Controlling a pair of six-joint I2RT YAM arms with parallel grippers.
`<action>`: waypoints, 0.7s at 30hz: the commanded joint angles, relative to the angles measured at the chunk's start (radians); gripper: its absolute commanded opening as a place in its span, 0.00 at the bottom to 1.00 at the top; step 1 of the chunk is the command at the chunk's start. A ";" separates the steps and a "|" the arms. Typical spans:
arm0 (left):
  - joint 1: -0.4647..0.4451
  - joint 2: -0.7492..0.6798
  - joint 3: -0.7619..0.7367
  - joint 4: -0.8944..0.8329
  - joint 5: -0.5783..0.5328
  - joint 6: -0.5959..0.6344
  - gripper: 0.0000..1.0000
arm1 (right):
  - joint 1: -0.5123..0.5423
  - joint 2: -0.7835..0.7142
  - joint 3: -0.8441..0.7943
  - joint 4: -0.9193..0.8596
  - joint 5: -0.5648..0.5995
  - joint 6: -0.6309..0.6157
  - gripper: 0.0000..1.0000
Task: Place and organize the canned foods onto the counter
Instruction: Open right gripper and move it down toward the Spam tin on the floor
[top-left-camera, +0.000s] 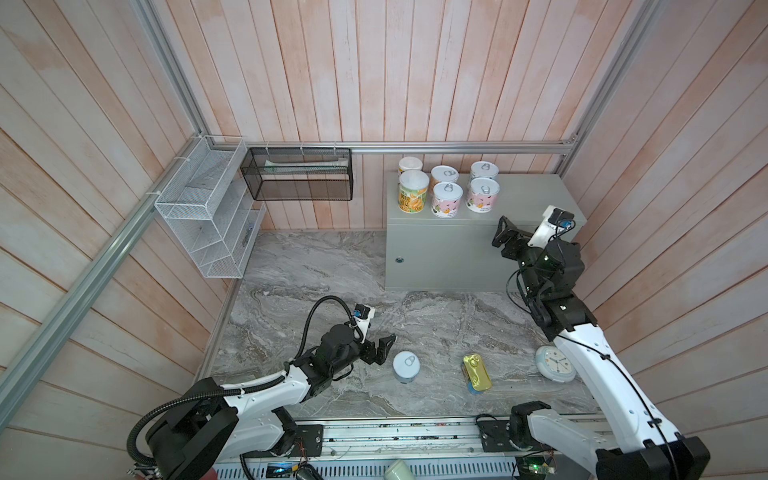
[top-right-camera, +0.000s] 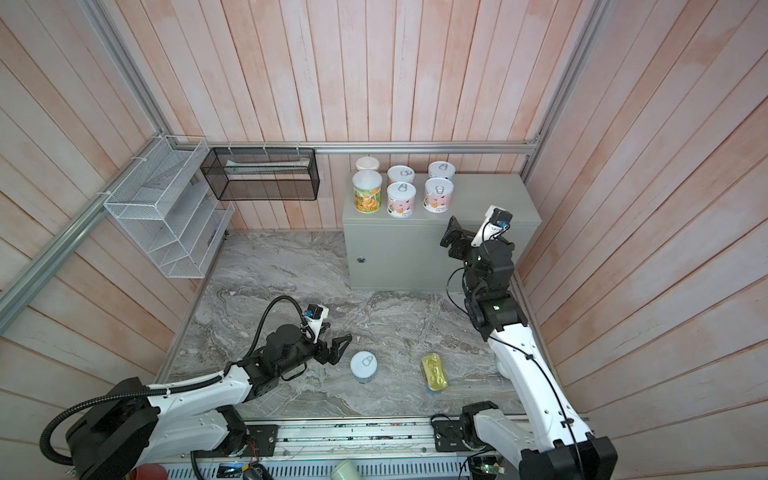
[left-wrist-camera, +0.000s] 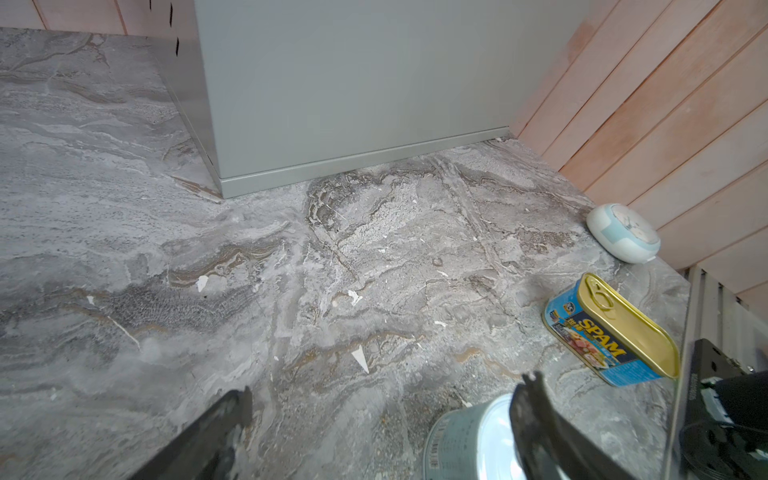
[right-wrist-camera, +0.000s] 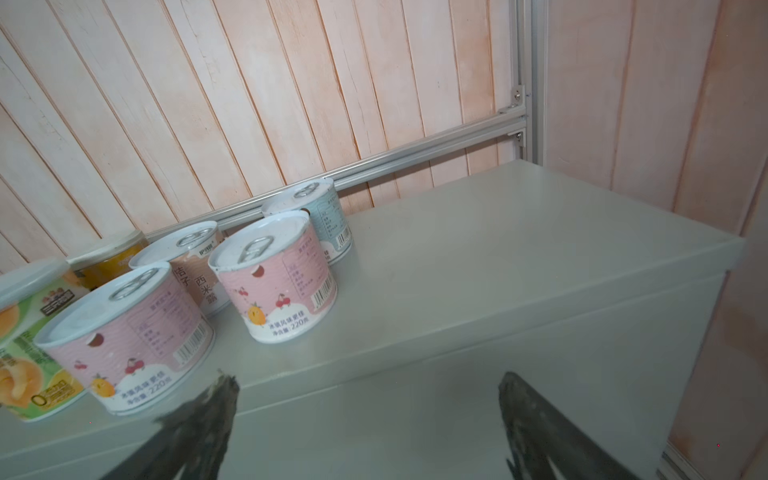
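Note:
Several canned foods stand in two rows at the left end of the counter's top (top-left-camera: 528, 195) (right-wrist-camera: 498, 249): two yellow-green white-lidded ones (top-left-camera: 413, 193) and pastel pull-tab cans (top-left-camera: 482, 195) (right-wrist-camera: 274, 278). On the marble surface a pale blue pull-tab can (top-left-camera: 406, 365) (left-wrist-camera: 469, 440) stands upright, and a gold oblong tin (top-left-camera: 477, 372) (left-wrist-camera: 615, 332) lies to its right. My left gripper (top-left-camera: 384, 349) (left-wrist-camera: 388, 390) is open and empty just left of the blue can. My right gripper (top-left-camera: 500, 232) (right-wrist-camera: 369, 381) hangs open and empty at the counter's front edge, right of the cans.
A round white clock (top-left-camera: 555, 363) (left-wrist-camera: 623, 232) lies by the right wall, partly behind my right arm. A white wire rack (top-left-camera: 208, 216) and a black mesh basket (top-left-camera: 299, 178) hang on the back left. The arms' mounting rail (top-left-camera: 395, 436) runs along the front edge.

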 joint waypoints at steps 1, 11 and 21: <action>-0.001 -0.006 0.028 -0.011 -0.011 -0.012 1.00 | 0.000 -0.042 -0.030 -0.146 0.000 0.076 0.98; -0.001 0.023 0.038 -0.007 0.017 -0.018 1.00 | 0.148 -0.096 -0.112 -0.362 0.045 0.112 0.98; -0.001 0.072 0.064 -0.021 0.024 -0.014 1.00 | 0.294 -0.128 -0.182 -0.571 0.158 0.200 0.98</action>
